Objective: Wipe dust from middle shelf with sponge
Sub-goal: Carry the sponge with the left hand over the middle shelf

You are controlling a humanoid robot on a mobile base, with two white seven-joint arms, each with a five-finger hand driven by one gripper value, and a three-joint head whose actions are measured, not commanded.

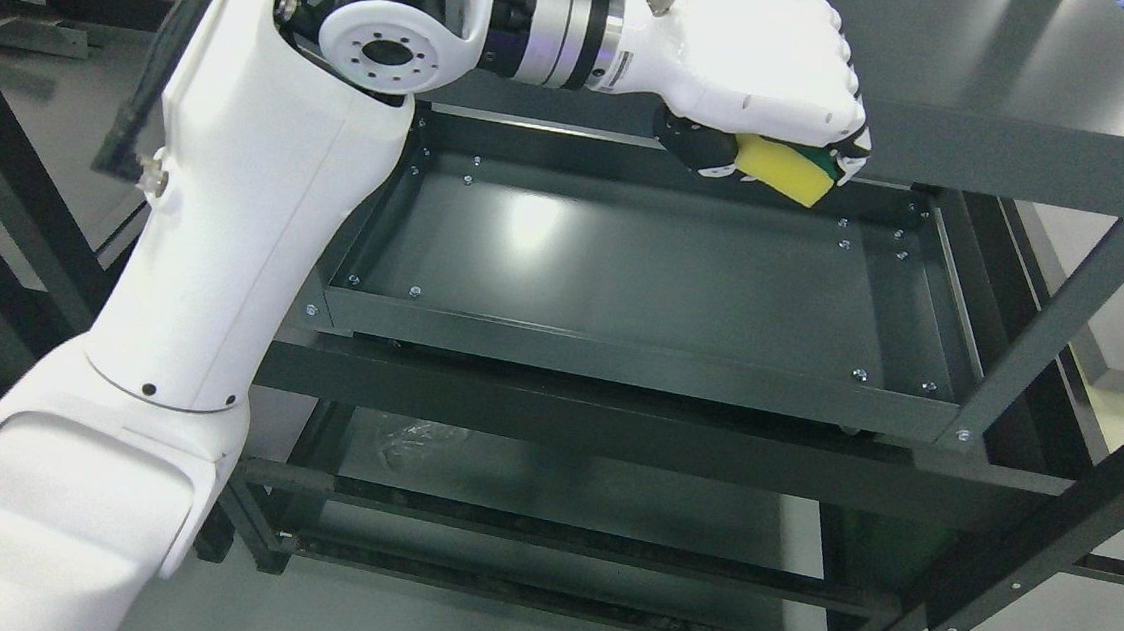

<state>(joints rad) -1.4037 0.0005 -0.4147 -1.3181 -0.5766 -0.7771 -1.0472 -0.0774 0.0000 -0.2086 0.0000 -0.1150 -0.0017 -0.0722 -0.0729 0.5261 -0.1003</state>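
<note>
- Dark metal shelving (1075, 296) fills my view over a grey floor; its middle shelf (626, 270) lies bare and glossy below my arm
- my left hand (772, 71) is curled tight around the yellow-and-green sponge (784, 170); it hovers at the shelf's far right corner, apparently clear of the surface
- judging by this, wiping is barely begun; nearly the whole tray remains

Yellow-green sponge (786, 169), white hand (772, 66), dark grey shelf (626, 260).
</note>
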